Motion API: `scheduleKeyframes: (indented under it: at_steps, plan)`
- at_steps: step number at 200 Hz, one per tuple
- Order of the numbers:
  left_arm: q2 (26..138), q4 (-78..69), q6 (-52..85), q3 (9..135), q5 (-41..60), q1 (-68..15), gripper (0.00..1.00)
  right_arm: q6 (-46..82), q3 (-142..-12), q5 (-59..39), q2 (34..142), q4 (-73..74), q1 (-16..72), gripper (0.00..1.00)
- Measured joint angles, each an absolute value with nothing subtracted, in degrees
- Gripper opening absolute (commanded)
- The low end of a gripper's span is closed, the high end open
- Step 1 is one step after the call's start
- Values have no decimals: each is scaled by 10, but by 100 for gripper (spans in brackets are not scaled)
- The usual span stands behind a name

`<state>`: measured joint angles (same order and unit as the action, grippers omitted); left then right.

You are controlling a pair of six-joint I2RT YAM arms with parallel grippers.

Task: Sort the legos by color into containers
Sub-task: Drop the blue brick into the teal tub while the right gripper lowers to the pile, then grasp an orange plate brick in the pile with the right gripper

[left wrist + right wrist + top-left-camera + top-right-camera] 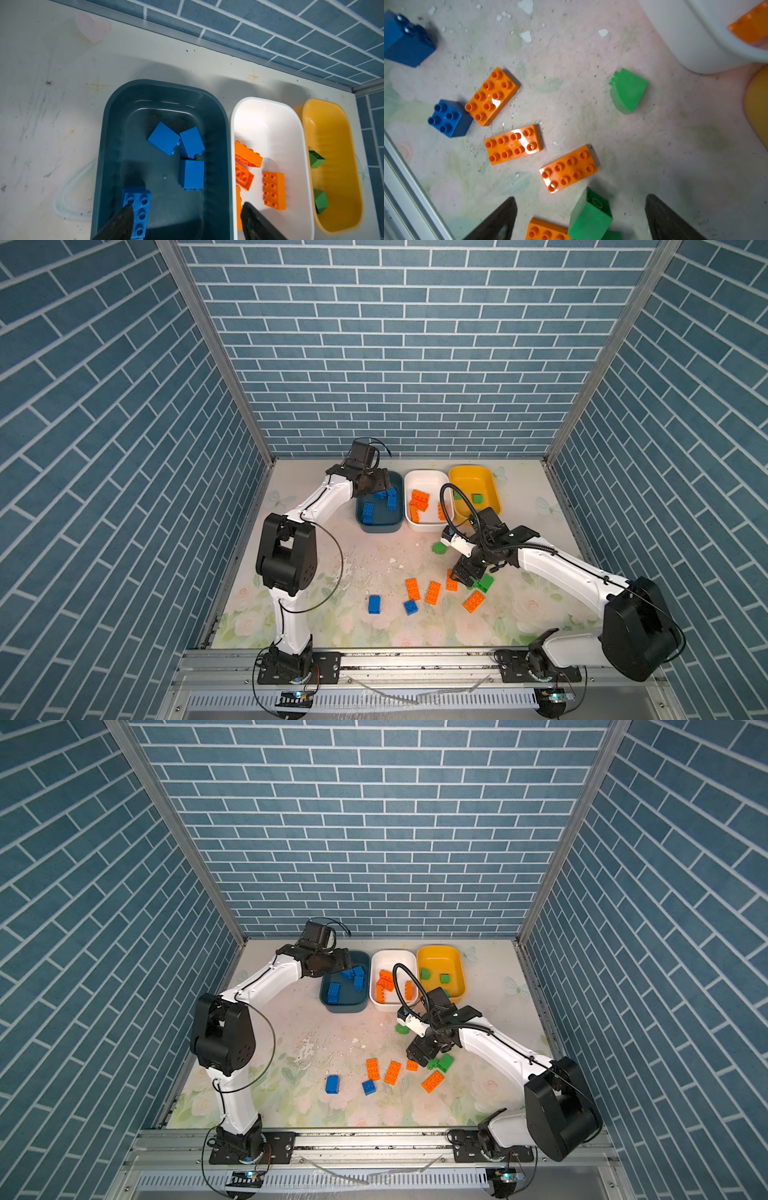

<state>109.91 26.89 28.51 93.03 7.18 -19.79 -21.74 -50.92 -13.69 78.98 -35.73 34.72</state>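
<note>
Fingers, left gripper (pixel 187 205): spread wide and empty above the teal tub (pixel 116 116), a posture suited to dropping, not gripping.
Fingers, right gripper (pixel 580 198): equally wide and empty, straddling a green brick (pixel 589 216) on the table (pixel 675 145), which is judged the next pick.
Blue legos: four lie in the teal tub; two blue bricks (pixel 374 604) are loose on the table.
Orange legos: several sit in the white tub (pixel 270 116); four orange bricks (pixel 512 144) are loose.
Green legos: some are in the yellow tub (pixel 336 133); a curved green piece (pixel 628 91) lies near the white tub.
Tub layout: side by side along the back wall, one colour each.
Progress: judged roughly half sorted.
</note>
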Motion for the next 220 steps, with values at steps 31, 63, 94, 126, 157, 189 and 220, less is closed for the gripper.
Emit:
scheduleKeyframes:
  at_steps: [31,63,94,126,157,189,220]
  plan:
    - [1048,267,282,888,91,-198,98,-275,-509,-120,828,-381,373,96]
    - [1007,256,281,828,95,-198,99,-316,-514,-101,879,-389,388,96]
    - [980,247,282,777,93,-198,99,-346,-544,-83,923,-394,392,94]
    - [963,242,283,753,88,-198,99,-364,-569,-80,948,-395,397,87]
    - [947,235,285,734,79,-198,99,-372,-575,-80,972,-401,413,82]
    - [945,232,288,733,71,-198,99,-378,-575,-66,977,-399,425,75]
    - [945,232,292,733,69,-198,99,-379,-576,-48,978,-395,432,69]
